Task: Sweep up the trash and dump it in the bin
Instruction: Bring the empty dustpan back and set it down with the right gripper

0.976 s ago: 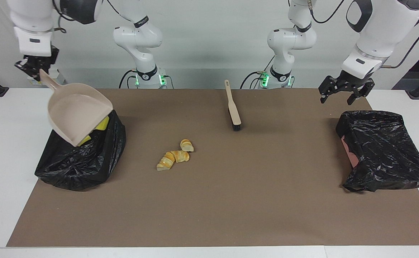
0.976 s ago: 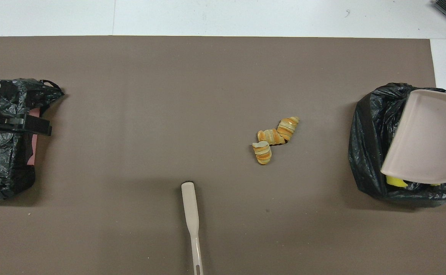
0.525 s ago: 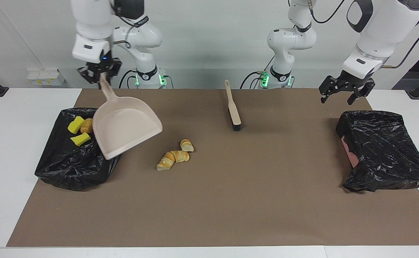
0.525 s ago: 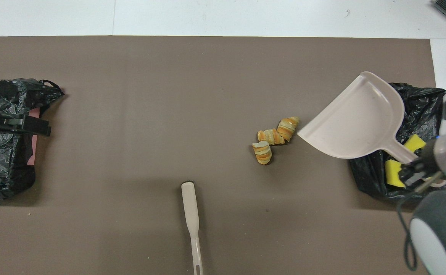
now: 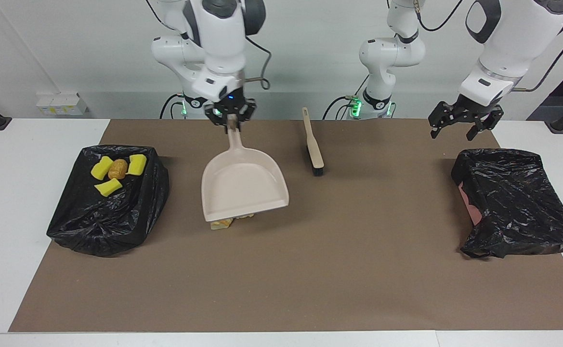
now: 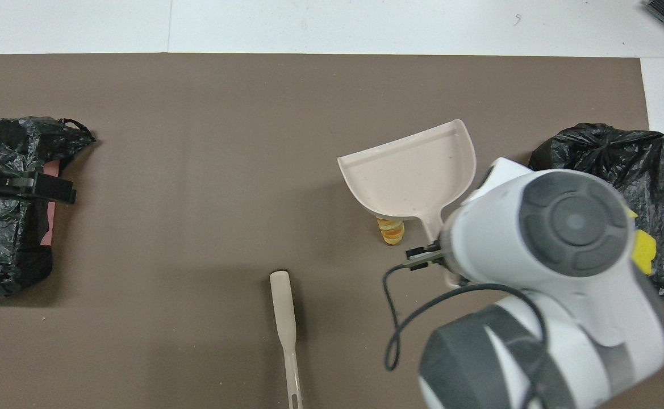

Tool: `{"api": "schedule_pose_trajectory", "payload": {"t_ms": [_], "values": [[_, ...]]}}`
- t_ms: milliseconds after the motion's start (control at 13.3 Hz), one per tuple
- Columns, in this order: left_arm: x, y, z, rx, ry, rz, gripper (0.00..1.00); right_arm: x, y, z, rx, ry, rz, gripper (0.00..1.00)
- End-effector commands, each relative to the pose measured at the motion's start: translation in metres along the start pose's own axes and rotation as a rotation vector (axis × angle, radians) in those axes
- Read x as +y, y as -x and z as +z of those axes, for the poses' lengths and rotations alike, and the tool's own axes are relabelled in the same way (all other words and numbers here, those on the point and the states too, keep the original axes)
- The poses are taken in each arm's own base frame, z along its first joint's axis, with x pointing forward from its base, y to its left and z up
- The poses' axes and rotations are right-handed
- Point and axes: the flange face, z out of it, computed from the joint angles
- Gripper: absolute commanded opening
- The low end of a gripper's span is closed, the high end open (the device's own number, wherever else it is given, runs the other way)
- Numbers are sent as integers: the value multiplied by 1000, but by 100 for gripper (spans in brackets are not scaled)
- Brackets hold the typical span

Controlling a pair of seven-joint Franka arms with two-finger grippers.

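Our right gripper (image 5: pixel 229 115), clamped on the dustpan (image 5: pixel 242 185) handle, has swung it away from the black bin bag (image 5: pixel 110 212) — now it hangs empty over the croissant pieces (image 5: pixel 222 223). Yellow wedges (image 5: pixel 100 167) and the brown lump (image 5: pixel 117 168) lie in that bag, so one load's dumped. We've got the brush (image 5: pixel 312 144) lying untouched; the left gripper (image 5: pixel 464 126) waits spread open above the other bag (image 5: pixel 512 202).

Beige dustpan (image 5: pixel 242 185), black bin bag (image 5: pixel 110 212) — yellow wedges (image 5: pixel 100 167), brown lump (image 5: pixel 117 168) — brown mat (image 5: pixel 310 270).
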Motion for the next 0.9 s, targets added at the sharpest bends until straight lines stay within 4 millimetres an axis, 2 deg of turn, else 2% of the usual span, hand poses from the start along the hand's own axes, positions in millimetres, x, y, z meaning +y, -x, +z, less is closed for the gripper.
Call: {"api": "schedule_pose_trajectory", "payload": {"t_ms": [0,75,225,375,525,675,826], "values": [[-4,9,-1,-13,-15,8,100,-74,-25,36,29,-82,98,0],[-4,9,0,-14,-15,10,100,-88,-35,45,27,-98,113,0],[-3,11,-1,-14,-15,8,100,-140,-47,66,7,-123,105,0],[-3,12,0,-14,-16,10,100,-153,-65,97,34,-71,146,0],[-3,14,0,-16,-16,10,100,-178,-74,130,109,-99,131,0],[-3,15,1,-19,-16,10,100,-177,-83,142,138,-120,130,0],[-3,16,5,-25,-15,10,100,-181,-86,158,138,-135,134,11]]}}
